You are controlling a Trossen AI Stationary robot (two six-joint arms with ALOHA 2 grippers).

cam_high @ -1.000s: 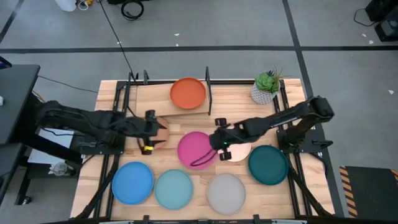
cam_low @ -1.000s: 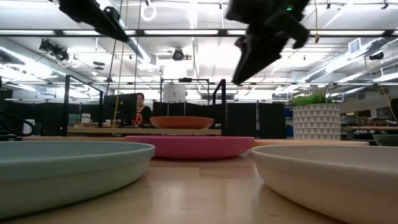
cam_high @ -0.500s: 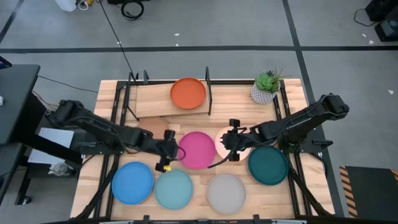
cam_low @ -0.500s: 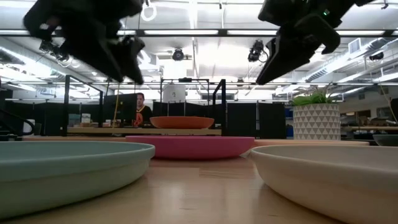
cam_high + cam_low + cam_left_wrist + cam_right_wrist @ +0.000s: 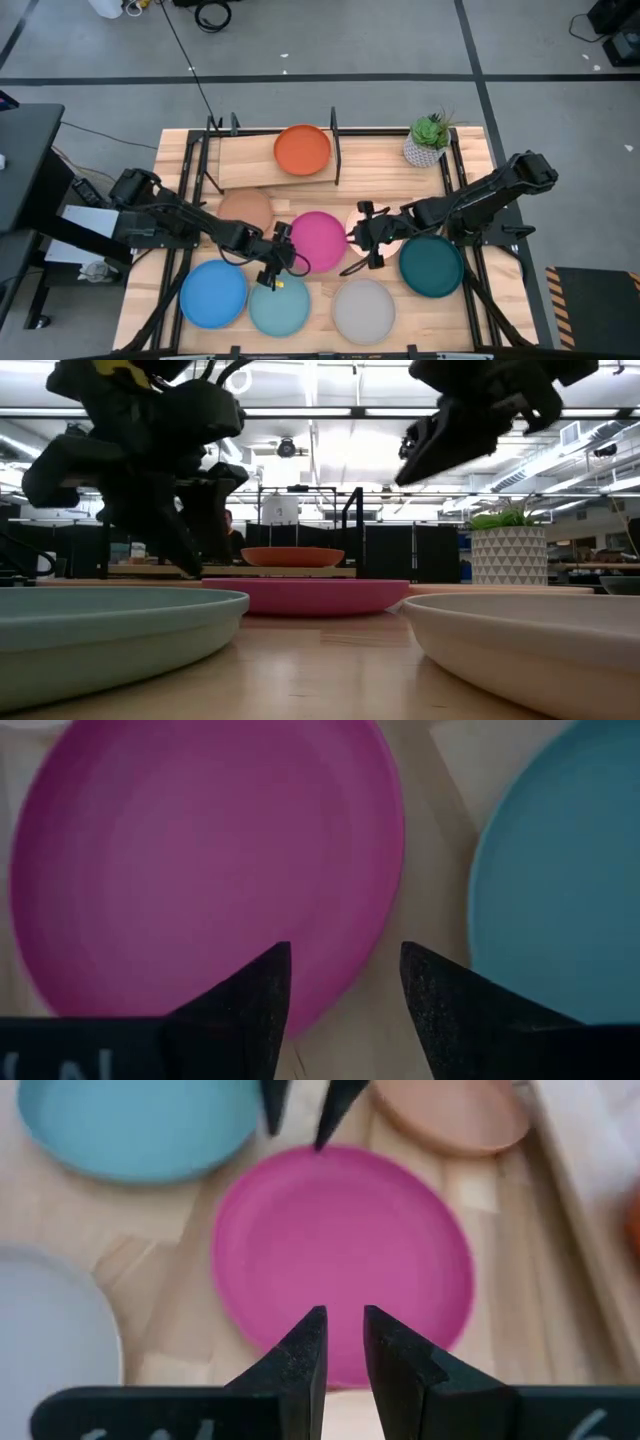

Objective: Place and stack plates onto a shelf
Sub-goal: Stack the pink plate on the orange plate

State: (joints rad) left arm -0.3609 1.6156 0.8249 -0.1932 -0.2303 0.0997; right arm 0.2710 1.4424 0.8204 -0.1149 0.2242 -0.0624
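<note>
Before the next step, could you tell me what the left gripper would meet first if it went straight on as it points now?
Most likely the magenta plate: the left gripper, fingers apart, points at its near rim, though height is unclear.

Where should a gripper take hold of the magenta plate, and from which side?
At its raised rim. The magenta plate lies flat on the table, so only the shallow edge offers a pinch. Both the left gripper and the right gripper flank it; each could probably slip one finger under its own side's edge.
</note>
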